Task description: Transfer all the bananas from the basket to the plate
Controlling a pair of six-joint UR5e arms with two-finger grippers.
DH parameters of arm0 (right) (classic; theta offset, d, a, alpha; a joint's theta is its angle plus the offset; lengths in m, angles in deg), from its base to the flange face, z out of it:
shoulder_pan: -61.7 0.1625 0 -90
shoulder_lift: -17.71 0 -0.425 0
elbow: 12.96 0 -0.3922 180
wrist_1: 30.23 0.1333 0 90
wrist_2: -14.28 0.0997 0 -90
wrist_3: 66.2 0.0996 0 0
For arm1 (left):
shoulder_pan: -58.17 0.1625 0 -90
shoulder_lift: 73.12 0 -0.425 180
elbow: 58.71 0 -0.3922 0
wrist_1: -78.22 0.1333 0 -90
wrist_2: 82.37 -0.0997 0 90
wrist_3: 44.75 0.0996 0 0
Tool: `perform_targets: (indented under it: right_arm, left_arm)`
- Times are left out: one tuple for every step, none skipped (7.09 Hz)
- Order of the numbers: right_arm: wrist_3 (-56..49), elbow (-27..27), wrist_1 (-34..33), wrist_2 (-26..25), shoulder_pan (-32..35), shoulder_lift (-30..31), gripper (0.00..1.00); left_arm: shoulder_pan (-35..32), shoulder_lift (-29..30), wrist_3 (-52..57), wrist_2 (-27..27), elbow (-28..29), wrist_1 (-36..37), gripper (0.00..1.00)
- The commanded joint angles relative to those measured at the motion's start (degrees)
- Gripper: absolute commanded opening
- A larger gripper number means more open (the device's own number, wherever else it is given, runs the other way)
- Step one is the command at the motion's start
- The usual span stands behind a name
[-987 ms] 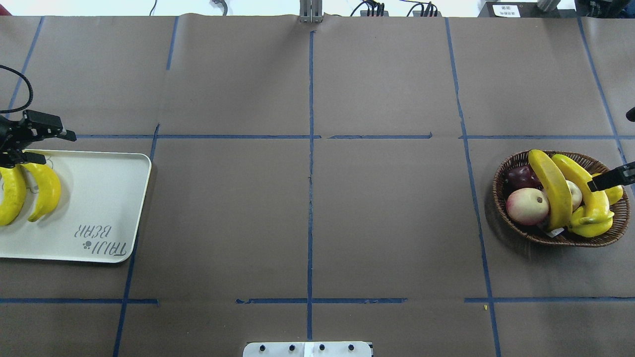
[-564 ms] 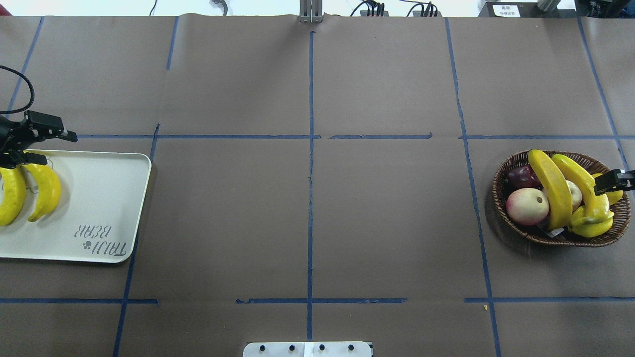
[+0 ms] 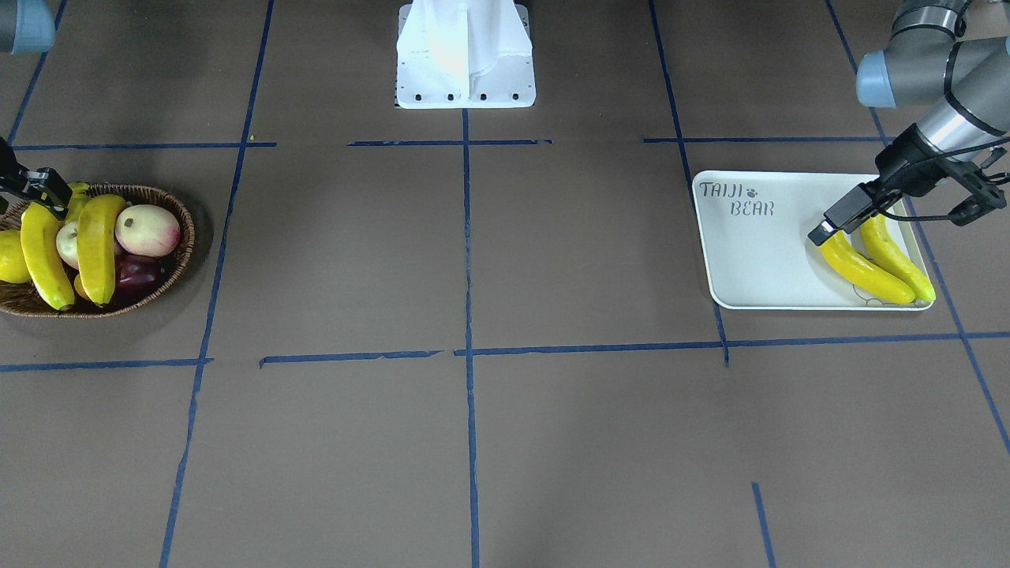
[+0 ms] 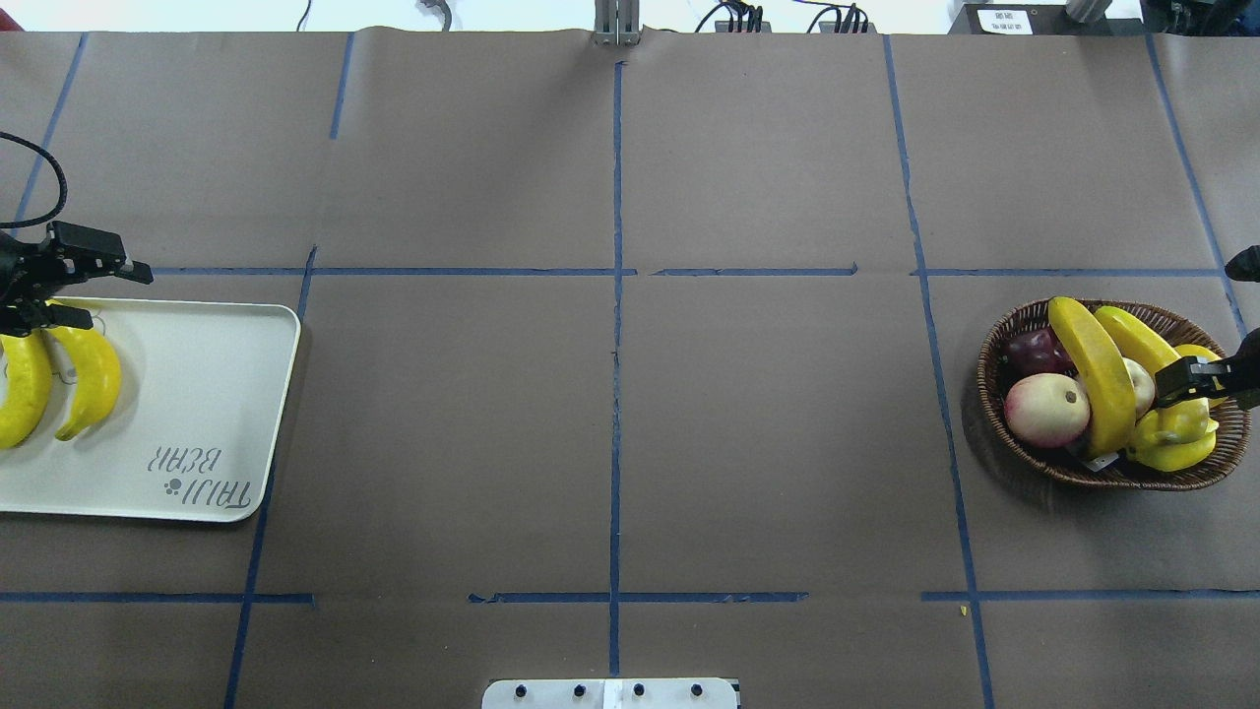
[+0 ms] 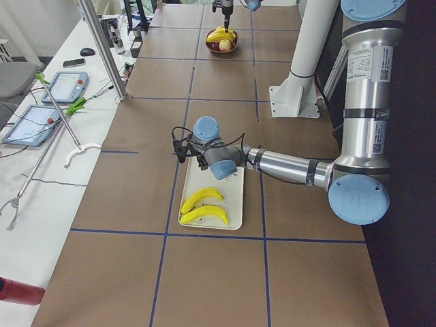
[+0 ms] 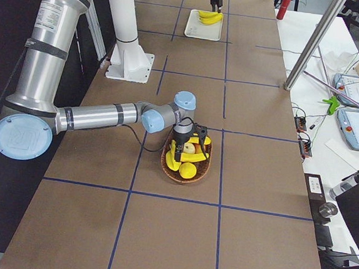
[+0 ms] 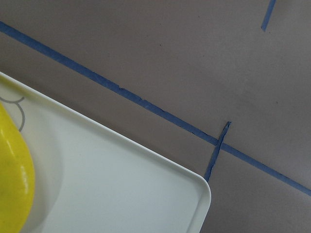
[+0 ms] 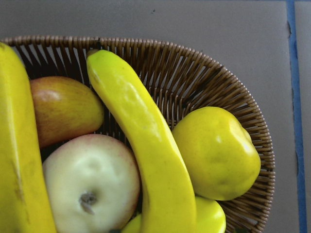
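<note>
Over the oval brown wicker basket (image 4: 1073, 471), my right gripper's (image 4: 1193, 382) mostly open; left gripper (image 4: 118, 295) gapes empty at the rectangular off-white tray (image 4: 197, 394).

1. My right gripper (image 4: 1181, 382) pushed further in over the basket (image 4: 1024, 325), sliding a touch toward my side.
2. Its dark finger levelled out from the earlier tilt.
3. It ended up across the lower half of the right-hand banana (image 4: 1137, 337).

5 bananas (image 4: 1093, 379) – 3 in 1 basket (image 4: 989, 394), 2 on 1 plate (image 4: 197, 394), & 2 robot arms (image 5: 286, 165).
</note>
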Motion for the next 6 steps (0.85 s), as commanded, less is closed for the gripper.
perform_targets:
  right_arm:
    - [0.00, 0.66, 0.00, -0.90, -1.15, 0.00, 0.77]
    - [0.00, 0.75, 0.00, -1.08, -1.68, 0.00, 0.74]
    - [0.00, 0.83, 0.00, -1.43, -2.21, 0.00, 0.72]
    - [0.00, 0.92, 0.00, -1.44, -2.39, -0.09, 0.71]
    - [0.00, 1.01, 0.00, -1.44, -2.65, -0.09, 0.69]
    - [0.00, 1.01, 0.00, -1.61, -3.00, -0.09, 0.68]
  left_arm:
    - [0.01, -0.02, -0.03, 0.00, -0.04, -0.04, 1.00]
    - [0.01, -0.02, -0.03, 0.00, -0.04, -0.04, 1.00]
    - [0.10, -0.02, -0.03, 0.00, -0.04, -0.04, 1.00]
    - [0.19, -0.02, -0.12, 0.00, -0.04, -0.04, 1.00]
    - [0.36, -0.02, -0.12, 0.00, 0.04, -0.04, 1.00]
    - [0.45, -0.02, -0.20, 0.00, 0.05, -0.04, 1.00]
